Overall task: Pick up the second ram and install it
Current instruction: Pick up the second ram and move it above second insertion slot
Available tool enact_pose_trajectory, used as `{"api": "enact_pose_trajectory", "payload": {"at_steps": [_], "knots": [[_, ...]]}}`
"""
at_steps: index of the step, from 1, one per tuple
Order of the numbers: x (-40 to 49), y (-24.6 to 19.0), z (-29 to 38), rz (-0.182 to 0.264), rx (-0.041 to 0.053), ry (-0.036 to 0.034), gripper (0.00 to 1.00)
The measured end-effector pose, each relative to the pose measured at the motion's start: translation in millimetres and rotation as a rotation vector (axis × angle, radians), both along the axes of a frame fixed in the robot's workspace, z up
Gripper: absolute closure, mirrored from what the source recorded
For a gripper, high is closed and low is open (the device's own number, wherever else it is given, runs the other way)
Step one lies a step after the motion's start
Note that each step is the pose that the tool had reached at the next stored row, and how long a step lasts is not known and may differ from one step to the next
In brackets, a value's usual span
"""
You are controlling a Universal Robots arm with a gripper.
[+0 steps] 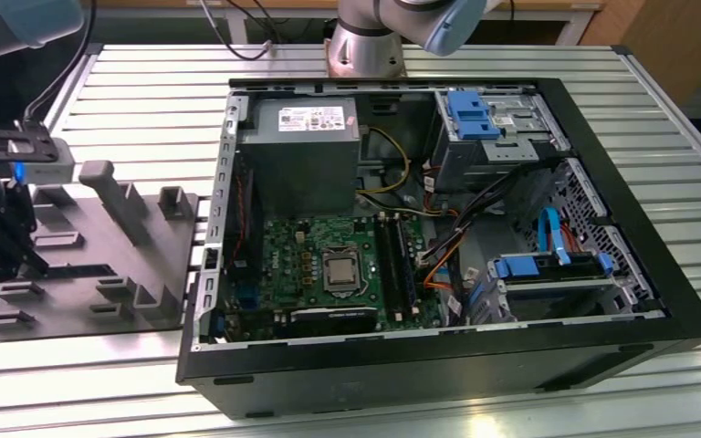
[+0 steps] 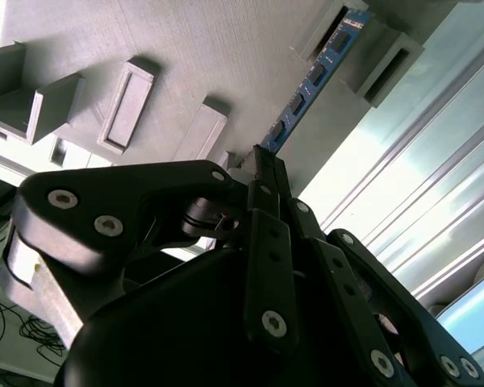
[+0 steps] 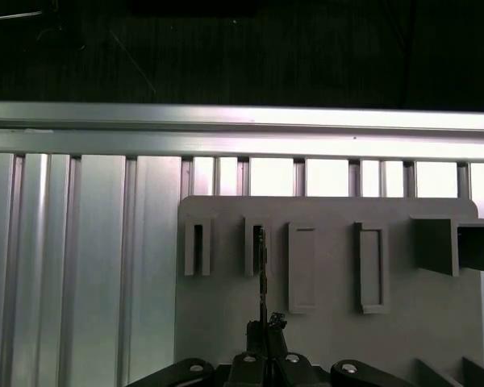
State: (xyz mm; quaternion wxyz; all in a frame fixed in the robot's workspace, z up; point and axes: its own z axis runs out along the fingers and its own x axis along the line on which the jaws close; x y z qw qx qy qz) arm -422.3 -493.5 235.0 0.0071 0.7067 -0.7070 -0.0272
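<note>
Surface: slatted aluminium table (image 1: 473, 64), brightly lit, carrying a grey holder tray (image 1: 77, 310) and an open computer case (image 1: 448, 374).

Item: second ram (image 2: 310, 81). A thin, flat, narrow stick. The second wrist view shows a dark board with chips along its face; the first wrist view (image 3: 262, 270) shows it edge-on as a fine line.

Handling, as judged: light and stiff but fragile. Best taken squarely by the board's flat faces near one end, without twisting, and clear of the contact row.

Position: the near end lies between the jaws. The rest runs straight out ahead of the fingertips, and the far end sits among the slotted blocks (image 2: 391, 52) of the holder tray.

Holding tool: gripper (image 2: 262, 161). The jaws are drawn almost together and appear to pinch the stick's near end. They hold nothing else.

Surroundings: tray blocks stand on either side of the jaws' line. The motherboard (image 1: 308, 246) and its memory slots (image 1: 393, 260), inside the case, lie well apart from the jaws.
</note>
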Motion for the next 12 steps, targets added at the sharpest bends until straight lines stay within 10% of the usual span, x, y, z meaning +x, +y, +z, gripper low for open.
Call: {"api": "enact_pose_trajectory", "payload": {"at_steps": [12], "knots": [[-0.5, 0.2, 2.0, 0.000, 0.0000, -0.0003, 0.88]]}}
